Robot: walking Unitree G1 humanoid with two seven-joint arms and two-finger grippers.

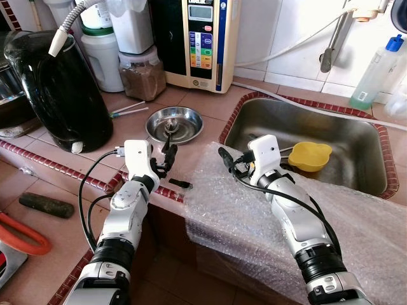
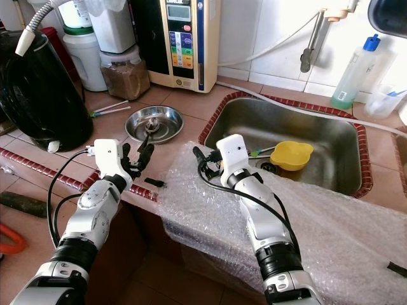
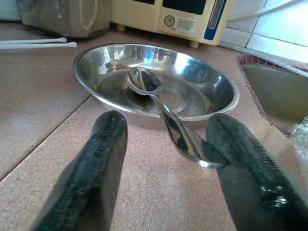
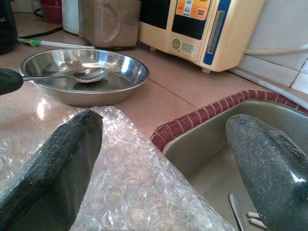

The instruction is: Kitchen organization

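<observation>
A shallow steel bowl (image 1: 184,121) sits on the tiled counter with a metal spoon (image 3: 159,101) lying in it, handle pointing toward me over the rim. My left gripper (image 1: 166,157) is low at the bowl's near side, open. In the left wrist view the spoon handle's end lies between the fingers (image 3: 96,159), close to one of them. My right gripper (image 1: 227,159) is open over a sheet of bubble wrap (image 1: 241,210) draped on the counter at the sink's left corner. A yellow bowl (image 1: 310,155) lies in the sink (image 1: 356,136).
A black kettle (image 1: 60,89) stands at the far left. A jar of brown powder (image 1: 141,75) and a cream water appliance (image 1: 203,38) stand behind the bowl. White sticks (image 1: 130,109) lie beside the bowl. A small black piece (image 1: 180,183) rests at the counter edge.
</observation>
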